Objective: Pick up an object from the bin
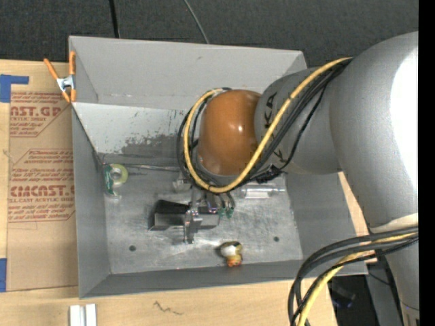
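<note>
My gripper (192, 221) hangs low over the middle of the bin floor, under the arm's orange dome. A black boxy block (165, 214) lies on the floor just left of it, and its right end meets the gripper's tip. Whether the block is gripped cannot be made out. A small white and orange lump (232, 252) lies near the bin's front wall, a little right of and below the gripper.
A clear roll of tape (115, 176) leans at the left wall of the bin. A clear, flat, shiny piece (262, 192) lies to the right, partly under the arm. The arm and its cables cover the bin's back right part.
</note>
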Robot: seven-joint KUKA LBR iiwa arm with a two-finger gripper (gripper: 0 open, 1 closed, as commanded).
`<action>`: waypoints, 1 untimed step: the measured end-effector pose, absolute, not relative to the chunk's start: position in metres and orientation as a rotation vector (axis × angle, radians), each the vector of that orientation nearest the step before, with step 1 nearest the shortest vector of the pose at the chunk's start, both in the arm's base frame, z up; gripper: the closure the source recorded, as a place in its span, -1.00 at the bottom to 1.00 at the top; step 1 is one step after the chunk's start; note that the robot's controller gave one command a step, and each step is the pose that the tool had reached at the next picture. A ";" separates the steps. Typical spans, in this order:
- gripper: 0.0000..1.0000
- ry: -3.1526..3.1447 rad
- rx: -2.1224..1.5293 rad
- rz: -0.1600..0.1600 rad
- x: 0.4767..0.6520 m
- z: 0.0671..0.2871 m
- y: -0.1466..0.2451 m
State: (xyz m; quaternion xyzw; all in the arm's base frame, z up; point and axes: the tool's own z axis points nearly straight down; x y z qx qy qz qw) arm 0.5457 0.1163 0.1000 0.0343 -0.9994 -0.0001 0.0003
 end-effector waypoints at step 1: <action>-1.00 -3.136 0.085 0.002 0.556 0.071 0.133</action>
